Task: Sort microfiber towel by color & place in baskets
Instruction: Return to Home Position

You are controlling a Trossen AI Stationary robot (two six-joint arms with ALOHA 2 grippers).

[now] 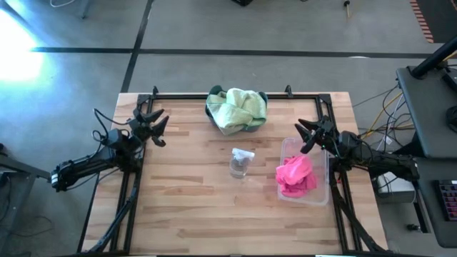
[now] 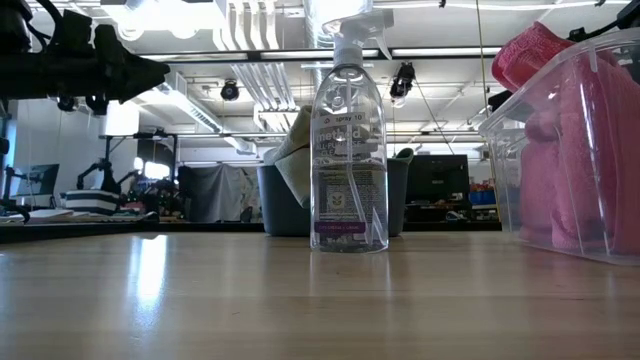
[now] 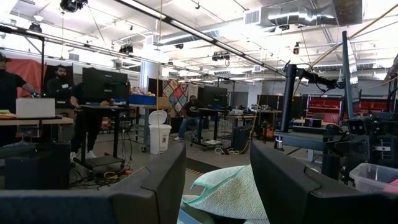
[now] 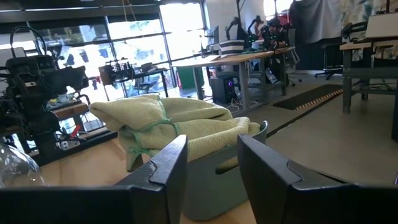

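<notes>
- High view: the green towels (image 1: 238,108) are heaped in the grey basket (image 1: 262,98) at the far middle of the tabletop (image 1: 186,207). They mound above its rim, and a flap droops over the near side.
- The pink towels (image 1: 296,175) lie bunched in the clear basket (image 1: 289,148) on the right side. In the low view the pile pokes above the wall at one corner.
- I see no towel loose on the tabletop, so I judge the sorting done and only the arms' retreat left.
- These cloths look soft, light and limp. I expect them to sag and drape from any hold, with nothing that could break and a nap that resists slipping.
- If I had to lift one again, I would pinch a raised fold at the top of a heap, not a flat patch. I would bite shallow, because microfiber clings and a deep pinch may drag its neighbours out too.
- The green overhang is the easiest ridge to catch, and also the likeliest to snag on a passing finger.
- The spray bottle (image 1: 240,163) stands upright between the two baskets, touching neither. It looks light and easy to tip, so I would keep clear of it.
- The left gripper (image 1: 161,128) hangs over the tabletop's left edge, well apart from both baskets, fingers spread and empty.
- The right gripper (image 1: 303,135) is just beside the clear basket's far corner, fingers likewise spread with nothing between them.
</notes>
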